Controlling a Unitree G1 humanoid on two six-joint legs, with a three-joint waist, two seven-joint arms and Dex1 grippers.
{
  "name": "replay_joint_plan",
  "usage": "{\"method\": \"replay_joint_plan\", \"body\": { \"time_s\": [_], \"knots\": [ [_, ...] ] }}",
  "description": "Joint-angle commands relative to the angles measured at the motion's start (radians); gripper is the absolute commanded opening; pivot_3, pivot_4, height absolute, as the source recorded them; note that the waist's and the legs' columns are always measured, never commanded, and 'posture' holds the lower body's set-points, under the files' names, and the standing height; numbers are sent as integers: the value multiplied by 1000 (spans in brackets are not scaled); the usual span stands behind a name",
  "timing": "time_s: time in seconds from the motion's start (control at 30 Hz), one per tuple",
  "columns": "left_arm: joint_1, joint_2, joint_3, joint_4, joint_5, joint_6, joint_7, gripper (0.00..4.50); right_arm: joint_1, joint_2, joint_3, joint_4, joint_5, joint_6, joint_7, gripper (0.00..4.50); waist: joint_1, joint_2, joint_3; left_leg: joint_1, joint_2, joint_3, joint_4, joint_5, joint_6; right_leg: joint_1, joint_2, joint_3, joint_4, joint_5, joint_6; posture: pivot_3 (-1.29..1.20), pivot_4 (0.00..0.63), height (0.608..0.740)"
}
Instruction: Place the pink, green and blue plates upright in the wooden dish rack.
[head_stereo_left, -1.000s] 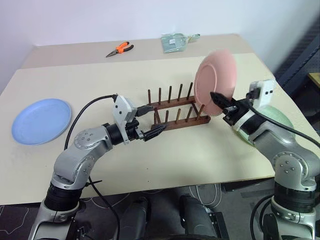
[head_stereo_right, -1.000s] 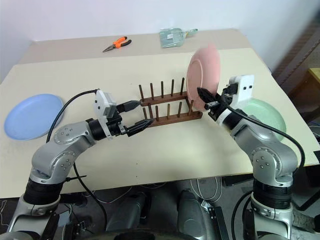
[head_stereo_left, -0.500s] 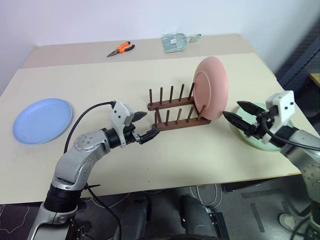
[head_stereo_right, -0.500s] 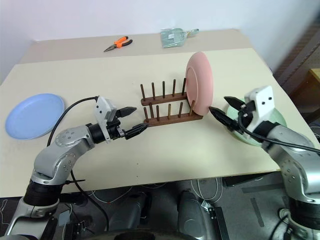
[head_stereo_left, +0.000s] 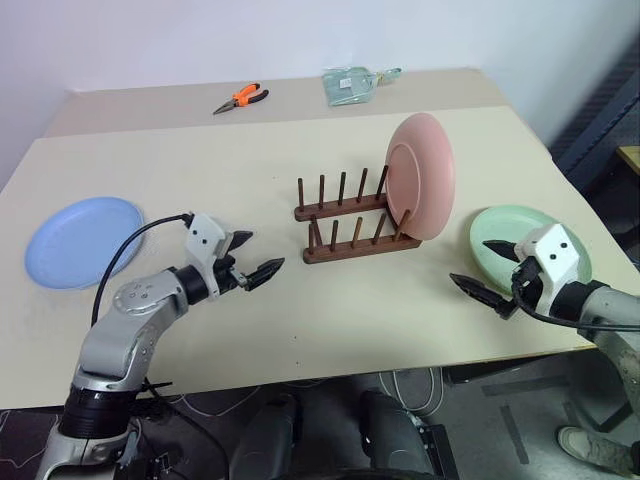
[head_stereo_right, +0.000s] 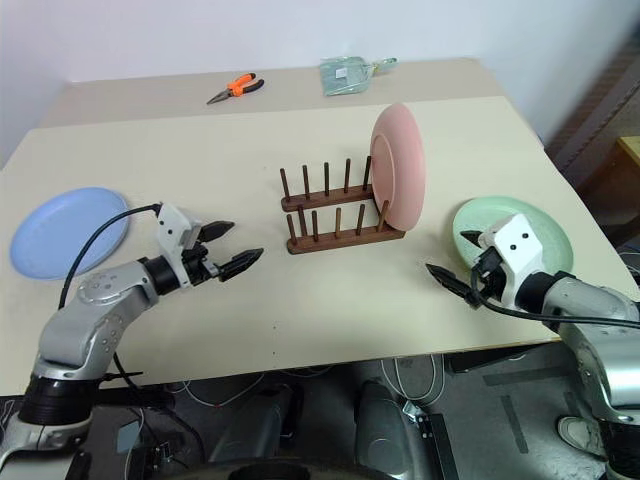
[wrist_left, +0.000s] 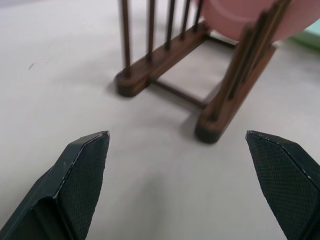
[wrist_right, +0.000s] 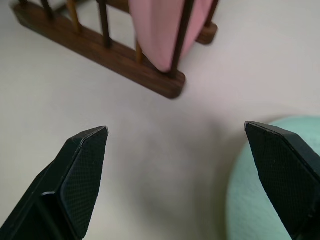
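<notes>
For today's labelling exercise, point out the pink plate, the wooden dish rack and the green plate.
pink plate (head_stereo_left: 424, 172), left eye view, on its round face.
wooden dish rack (head_stereo_left: 352, 250), left eye view, on the near base bar.
green plate (head_stereo_right: 490, 218), right eye view, on its bare far part.

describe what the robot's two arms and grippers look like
Both arms are silver-grey metal with rounded joint housings and black wrist sections. Each carries a white boxy camera module near the wrist, fed by a black cable. The left gripper and right gripper each have two black pointed fingers with finely cross-hatched pads.
</notes>
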Motion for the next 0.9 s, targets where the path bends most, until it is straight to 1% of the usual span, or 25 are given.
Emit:
{"method": "replay_joint_plan", "body": {
  "time_s": [0.03,0.2,0.4,0.5,0.6,0.7,0.73,0.9],
  "knots": [
    [49,31,86,-39,-14,-11,3,4500,-21,-6,17,58,-95,-71,-29,4453,-1,0,0,0,0,0,0,0,0,0,0,0,0,0,0,0,150,732],
    [122,52,127,-72,-36,-9,-23,4500,-35,-8,32,134,-165,-124,-35,4453,2,0,0,0,0,0,0,0,0,0,-1,0,0,0,0,0,150,732],
    [138,52,145,-74,-46,-3,-29,4500,-49,2,50,185,-222,-144,-52,4453,2,0,0,0,0,0,0,0,0,0,0,0,0,0,0,0,150,732],
    [140,51,130,-93,-62,7,-45,4500,-57,5,50,218,-251,-139,-75,4453,2,0,0,0,0,0,0,0,0,0,0,0,0,0,0,0,150,732],
    [134,53,77,-130,-73,20,-76,4500,-66,6,56,252,-278,-116,-98,4453,2,0,0,0,0,0,0,0,0,0,0,0,0,0,-1,0,150,732],
    [125,52,25,-156,-63,25,-94,4500,-71,17,53,255,-284,-92,-119,3742,2,0,0,0,0,0,0,0,0,0,0,0,0,0,-1,0,150,732],
    [119,46,8,-164,-64,28,-95,4500,-73,23,49,252,-281,-83,-125,3305,1,0,0,0,0,0,0,0,0,0,0,0,0,0,-1,0,150,732],
    [84,22,-50,-175,-66,32,-90,4500,-74,53,25,213,-251,-20,-135,704,1,0,0,0,0,0,1,0,0,0,0,0,1,0,-1,0,150,732]
  ]
}}
